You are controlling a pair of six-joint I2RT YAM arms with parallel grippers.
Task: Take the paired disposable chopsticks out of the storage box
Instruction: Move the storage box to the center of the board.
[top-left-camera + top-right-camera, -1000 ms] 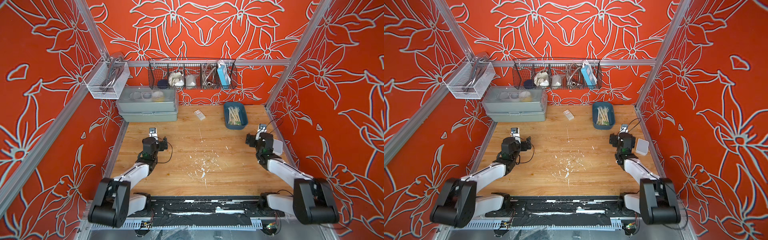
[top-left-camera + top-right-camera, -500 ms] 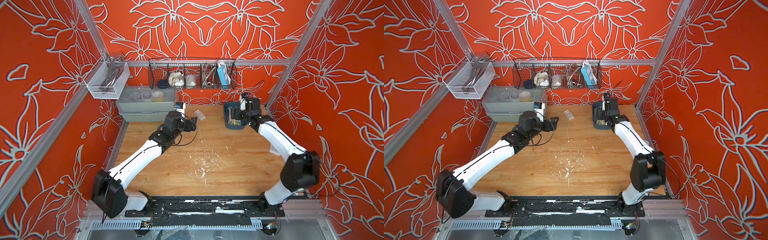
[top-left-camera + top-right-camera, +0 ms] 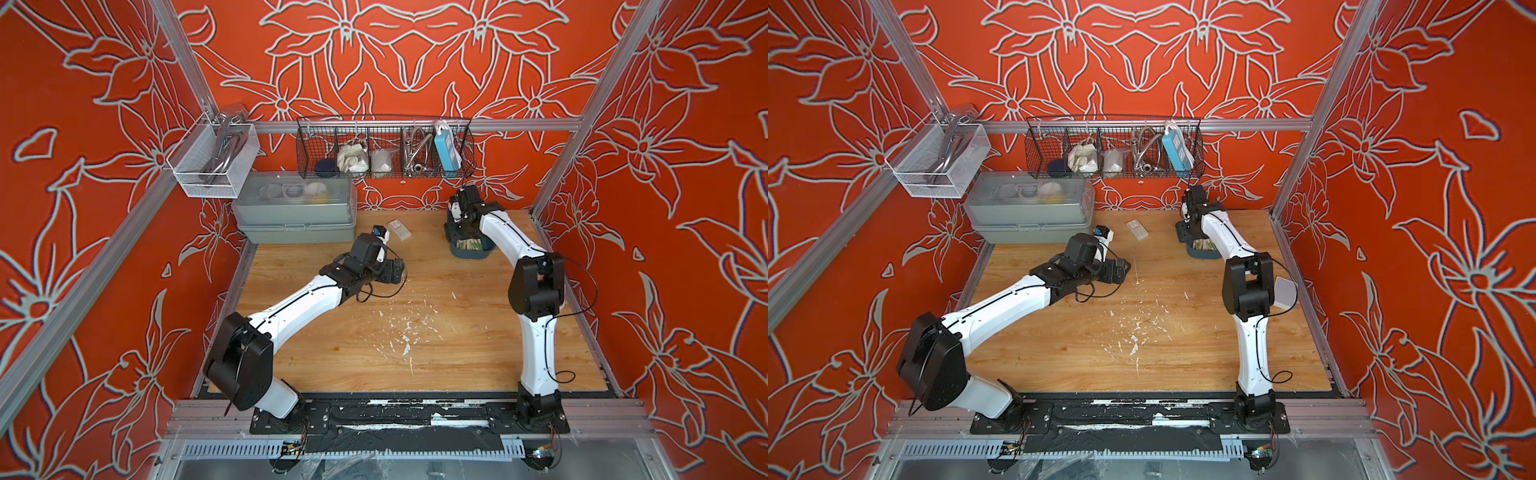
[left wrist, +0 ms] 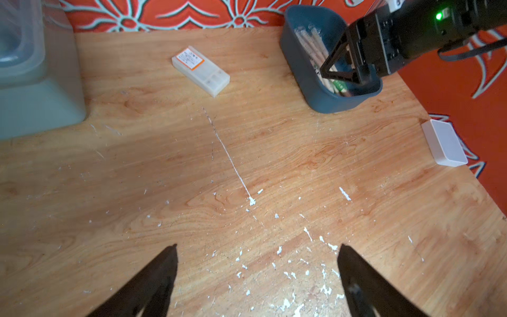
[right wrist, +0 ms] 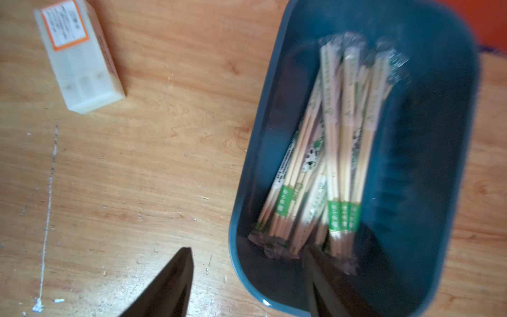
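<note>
Left wrist view first: your left gripper (image 4: 258, 247) hangs spread wide over the wooden table (image 4: 137, 170). There's nothing between its dark fingers, just white chipped flecks on the grain below.

Past it you've got a small translucent white case (image 4: 200, 70) lying flat, its orange-edged label printed too fine to read. A plain white block (image 4: 444, 142) sits at the table's edge.

Further on is the storage box (image 4: 329, 101), a smooth dark teal plastic tray with rounded corners, near the back wall on your right side. Your right gripper (image 5: 248, 248) is at its green-band end with the jaws parted. One finger is above the tray just beside the stick ends, the other outside over the table, and it grips nothing.

The paired disposable chopsticks (image 5: 337, 153) all lie inside, pale wood in crinkly clear sleeves. Their green bands carry white characters too blurred to read.

Behind, in both top views, a grey lidded case (image 3: 297, 208) shows round things through its lid. On the rail, a black wire basket (image 3: 384, 149) holds a blue power strip (image 3: 446, 149) and a metal hose (image 3: 415, 149).
</note>
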